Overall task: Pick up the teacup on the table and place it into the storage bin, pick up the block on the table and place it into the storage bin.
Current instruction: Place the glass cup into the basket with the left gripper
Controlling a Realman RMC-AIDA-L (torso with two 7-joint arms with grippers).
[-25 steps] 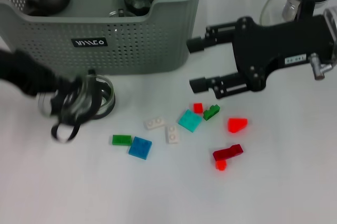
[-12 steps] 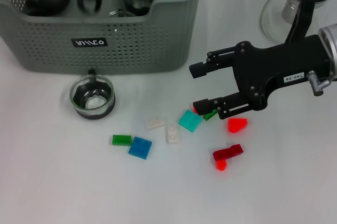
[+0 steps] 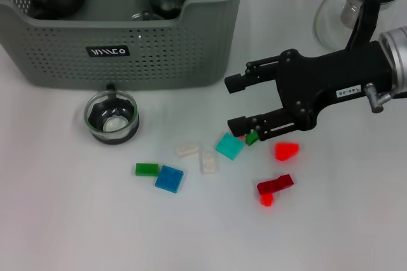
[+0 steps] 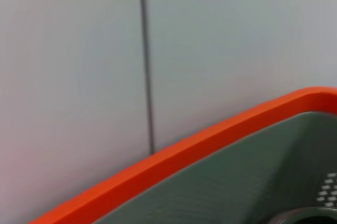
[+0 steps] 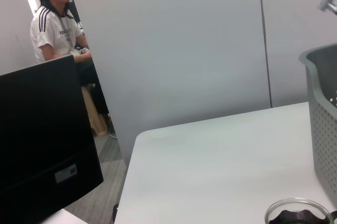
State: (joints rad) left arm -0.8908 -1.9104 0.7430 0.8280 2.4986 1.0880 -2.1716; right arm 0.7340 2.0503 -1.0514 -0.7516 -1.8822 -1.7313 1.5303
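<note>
**Right end effector over the blocks**

Right end effector (image 3: 236, 102) spread wide, holding nothing; green block (image 3: 252, 137) sits right by its lower fingertip, mid-tabletop. Teacup (image 3: 112, 117) stands in front of storage bin (image 3: 127, 48). Left arm not seen.

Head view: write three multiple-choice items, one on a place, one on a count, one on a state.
1. The glass teacup stands
A. in the bin
B. on the table before the bin
C. between the right gripper's fingers

2. Blue blocks on the table:
A. one
B. three
C. none

3. The right gripper is
A. shut on a block
B. out of view
C. open above the blocks

Key: 1 B, it sits below the bin's label; 2 A, one blue square; 3 C, its fingers stand apart, holding nothing.
</note>
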